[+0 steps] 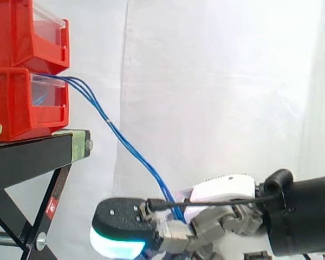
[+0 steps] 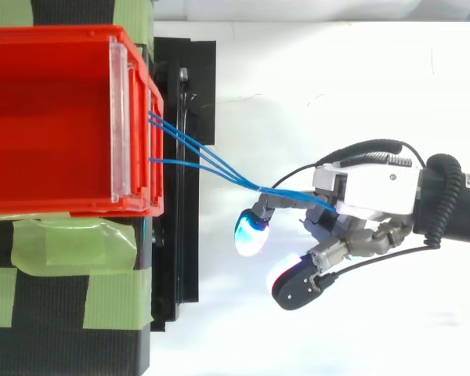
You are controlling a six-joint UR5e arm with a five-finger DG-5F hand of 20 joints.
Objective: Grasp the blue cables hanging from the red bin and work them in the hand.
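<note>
**A:** Low in the side view is the robot hand (image 1: 222,190), down to the right of the black stand (image 1: 27,157) and below the level of its top.

**B:** And it's holding something! The blue cables (image 2: 251,185) run straight into it, with the fingers spread apart by the white palm.

**A:** Trace them for me.

**B:** They leave the front of the lower red bin (image 1: 11,103), fanned apart at the lip. Part-way down they come together, then slant down and right as one bundle into the robot hand. The lines are curved, with some slack I can see.

**A:** Same story from above. They're spread at the bin's front edge, cross the stand's black bar, and meet in a single strand just left of the fingers.

**B:** From there the bundle runs along the top of one bent finger and slips under the palm. Exactly where it's pinched, I can't tell.

**A:** That finger's pad (image 2: 251,233) glows cyan, just below the bundle. A second, black-backed pad (image 2: 298,286) sits nearer the bottom edge, apart from the cables.

**B:** As for the surroundings, the upper red bin (image 1: 11,32) is stacked on the lower one, both with clear front panels.

**A:** There's green tape (image 2: 70,243) across the stand beside the bins, and a white curtain (image 1: 216,81) hangs behind it all.
</note>
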